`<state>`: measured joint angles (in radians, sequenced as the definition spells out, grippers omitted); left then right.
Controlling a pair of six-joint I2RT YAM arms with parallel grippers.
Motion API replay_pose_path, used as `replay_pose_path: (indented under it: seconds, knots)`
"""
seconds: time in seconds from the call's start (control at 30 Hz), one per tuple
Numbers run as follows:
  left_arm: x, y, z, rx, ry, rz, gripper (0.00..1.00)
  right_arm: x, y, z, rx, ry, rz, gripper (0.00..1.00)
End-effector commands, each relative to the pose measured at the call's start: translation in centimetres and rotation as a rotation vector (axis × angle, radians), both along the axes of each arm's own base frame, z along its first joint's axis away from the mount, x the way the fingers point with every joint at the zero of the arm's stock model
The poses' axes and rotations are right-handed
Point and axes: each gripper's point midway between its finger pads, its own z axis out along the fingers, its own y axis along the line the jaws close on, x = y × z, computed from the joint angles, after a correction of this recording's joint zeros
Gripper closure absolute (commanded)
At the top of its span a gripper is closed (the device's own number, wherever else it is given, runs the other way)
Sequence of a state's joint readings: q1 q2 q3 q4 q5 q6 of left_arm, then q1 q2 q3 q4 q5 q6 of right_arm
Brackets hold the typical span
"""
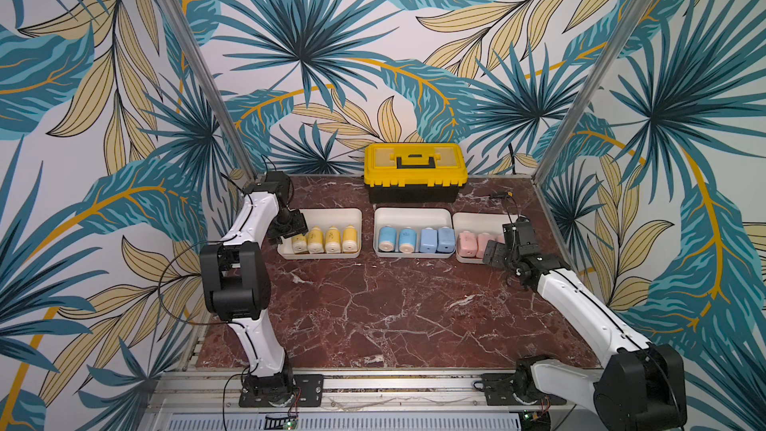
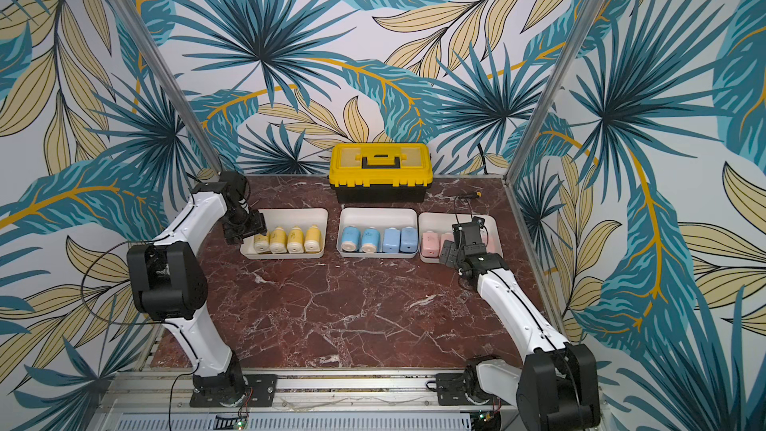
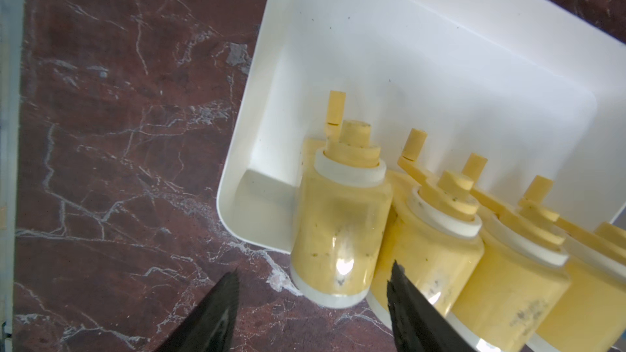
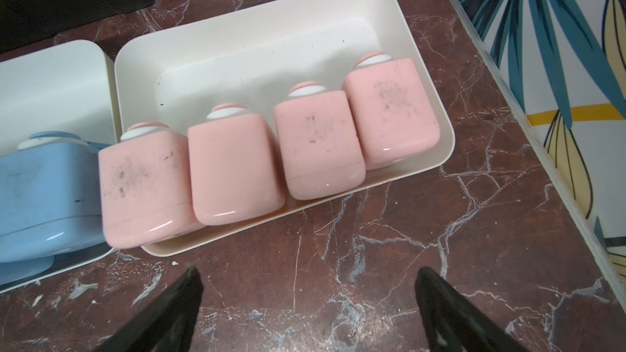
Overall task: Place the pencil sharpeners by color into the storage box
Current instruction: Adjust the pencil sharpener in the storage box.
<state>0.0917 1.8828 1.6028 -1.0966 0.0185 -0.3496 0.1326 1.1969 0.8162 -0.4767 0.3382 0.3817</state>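
My bench (image 1: 393, 317) has a yellow toolbox (image 1: 415, 172) at its back edge. Just in front sit three white trays in a row. The left tray (image 1: 327, 214) holds four yellow sharpeners (image 1: 333, 241). The middle tray (image 1: 412, 213) holds four blue sharpeners (image 1: 427, 239). The right tray (image 1: 472, 219) holds four pink sharpeners (image 4: 233, 167). My left gripper (image 3: 314, 269) and right gripper (image 4: 306, 270) are spread apart and hold nothing.

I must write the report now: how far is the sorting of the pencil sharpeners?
Looks done: four yellow sharpeners, four blue sharpeners and four pink sharpeners each lie in their own white tray. In hand: nothing; the left gripper straddles the end yellow sharpener, the right gripper hangs open. Left: no sharpener lies outside a tray.
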Motion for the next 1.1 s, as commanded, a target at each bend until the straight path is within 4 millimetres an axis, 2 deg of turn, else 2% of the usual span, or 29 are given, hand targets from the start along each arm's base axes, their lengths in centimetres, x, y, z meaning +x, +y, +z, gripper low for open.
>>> replay_pose_path:
  seconds: [0.0, 0.23, 0.4, 0.9, 1.07]
  knots:
    - [0.7, 0.5, 0.1, 0.022, -0.002, -0.025, 0.27, -0.9, 0.0, -0.6, 0.009, 0.030, -0.005, 0.01]
    - [1.4, 0.6, -1.2, 0.023, 0.023, -0.038, 0.27, -0.8, 0.0, -0.3, 0.014, 0.022, -0.005, 0.01]
    - [1.5, 0.5, -1.7, 0.024, 0.036, -0.049, 0.31, -0.8, 0.0, -0.1, 0.013, 0.015, -0.006, 0.01]
    - [0.3, -0.8, -3.5, 0.076, 0.101, -0.130, 0.32, -0.6, 0.0, 0.4, 0.018, -0.009, -0.006, 0.01]
    - [-0.3, -0.9, -4.6, 0.073, 0.135, -0.129, 0.39, -0.6, 0.1, 0.7, 0.017, -0.015, -0.003, 0.01]
